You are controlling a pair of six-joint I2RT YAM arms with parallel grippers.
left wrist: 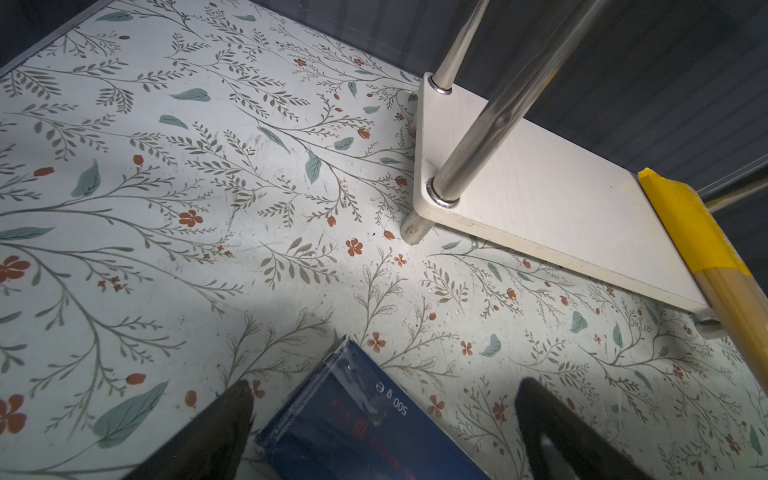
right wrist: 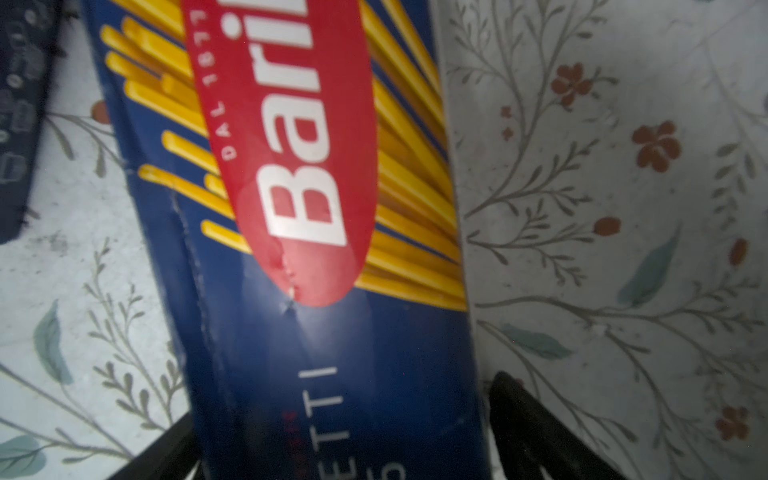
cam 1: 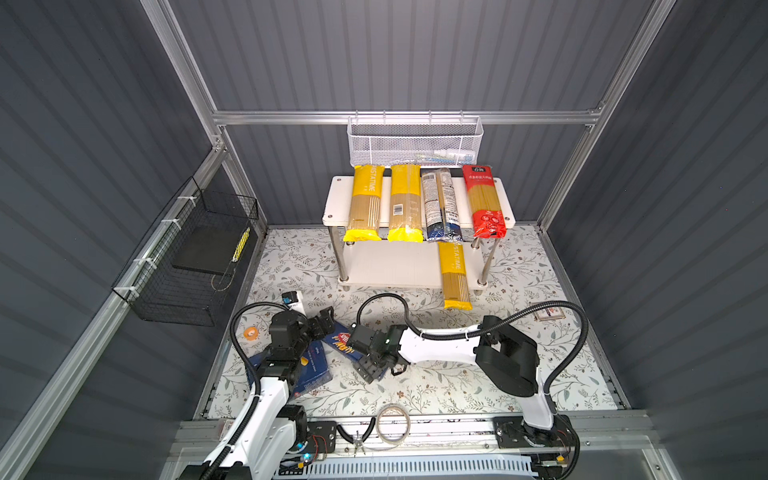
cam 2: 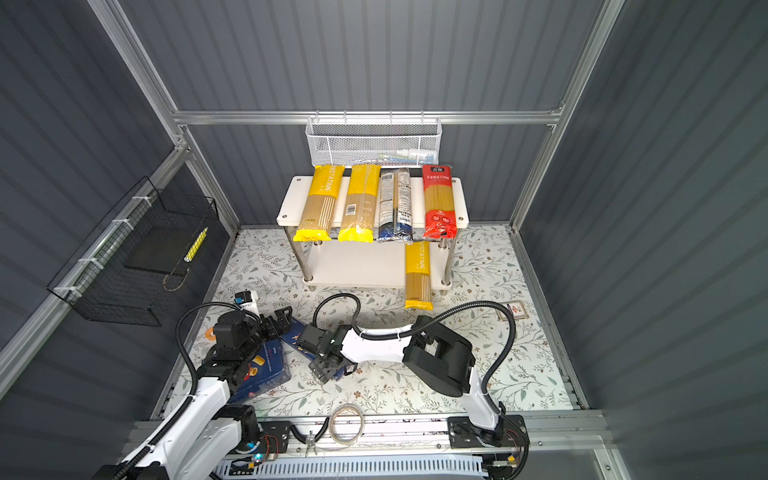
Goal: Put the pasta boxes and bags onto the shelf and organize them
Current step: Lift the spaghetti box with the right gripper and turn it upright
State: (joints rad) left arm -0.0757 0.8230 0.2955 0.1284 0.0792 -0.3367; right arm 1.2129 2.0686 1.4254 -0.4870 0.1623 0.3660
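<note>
Right wrist view — spaghetti box (right wrist: 332,332) lies lengthwise between right gripper (right wrist: 340,403) fingers

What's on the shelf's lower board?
One yellow PASTATIME bag lies on the lower board at its right end, sticking out past the front edge. The visible rest is bare; the back strip is hidden under the top board.
</note>
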